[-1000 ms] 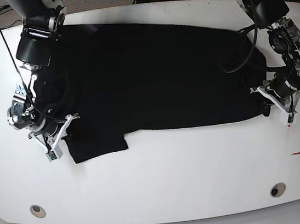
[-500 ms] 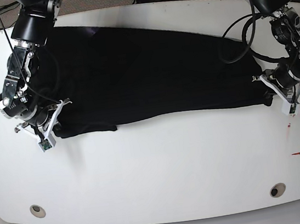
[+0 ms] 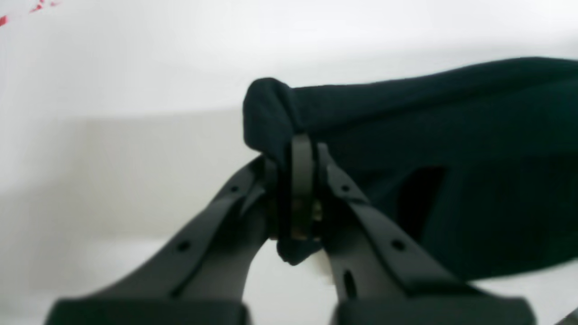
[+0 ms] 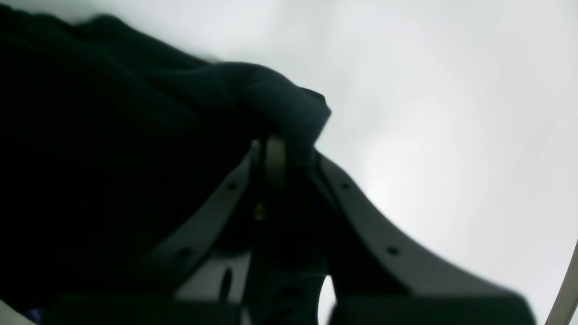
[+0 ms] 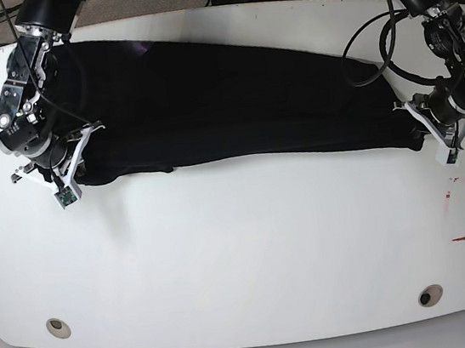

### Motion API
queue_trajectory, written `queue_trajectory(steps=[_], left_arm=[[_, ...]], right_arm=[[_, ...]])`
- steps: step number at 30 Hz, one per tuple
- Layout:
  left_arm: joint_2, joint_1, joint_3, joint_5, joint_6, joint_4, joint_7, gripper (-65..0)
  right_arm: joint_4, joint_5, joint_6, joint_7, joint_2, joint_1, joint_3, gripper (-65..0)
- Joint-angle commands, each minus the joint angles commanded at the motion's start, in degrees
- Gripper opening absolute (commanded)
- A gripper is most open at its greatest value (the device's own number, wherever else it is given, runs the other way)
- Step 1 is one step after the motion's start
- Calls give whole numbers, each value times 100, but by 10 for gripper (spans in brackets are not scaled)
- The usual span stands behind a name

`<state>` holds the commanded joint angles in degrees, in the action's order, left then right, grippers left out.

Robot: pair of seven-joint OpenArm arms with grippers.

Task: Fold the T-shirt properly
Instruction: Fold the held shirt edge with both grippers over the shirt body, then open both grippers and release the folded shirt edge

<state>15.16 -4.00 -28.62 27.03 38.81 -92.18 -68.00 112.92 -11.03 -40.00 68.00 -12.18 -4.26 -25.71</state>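
The T-shirt (image 5: 231, 97) lies stretched as a long dark band across the far half of the white table (image 5: 244, 258), strung between the two pincers, its near edge running almost straight from one to the other. The right gripper (image 5: 77, 164) sits at the band's end on the base view's left, with the cloth spreading away from its tips towards the middle of the table and up behind its arm. From the right wrist camera its jaws are pressed together on a bunched fold of the T-shirt (image 4: 280, 108), which humps over the tips of the right gripper (image 4: 282, 158) and fills everything to one side of them; bare table lies on the other side. The left gripper (image 5: 422, 126) holds the opposite end, and its own camera shows the left gripper (image 3: 300, 171) narrowed tight on a rolled corner of the T-shirt (image 3: 406, 117), with a small tail of cloth hanging below the tips. Red tape marks (image 5: 464, 208) lie on the table just beyond that pincer, nearer the front edge
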Motion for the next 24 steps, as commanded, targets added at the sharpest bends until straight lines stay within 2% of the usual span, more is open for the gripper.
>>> queue_trajectory(steps=[3,10,13,18,22,24], left_arm=[[158,149,9,9,62,9,0,-650],[246,501,9,9,70,0,0,-650],[378,633,9,9,70,26,0,-650],[413,782,9,9,70,9,0,-647],[536,835,18,9,70,53,0,-646],[571,835,114,0,70,53,0,-639]], right_arm=[[0,0,0,0,0,-281,0,-650],[0,-9,0,0,132,-782,0,-648],[9,0,0,0,185,-958,0,-628],[9,0,0,0,211,-1134,0,-596],[0,0,0,0,229,-1196,9,-515],[0,26,0,0,308,-1240,9,-447]])
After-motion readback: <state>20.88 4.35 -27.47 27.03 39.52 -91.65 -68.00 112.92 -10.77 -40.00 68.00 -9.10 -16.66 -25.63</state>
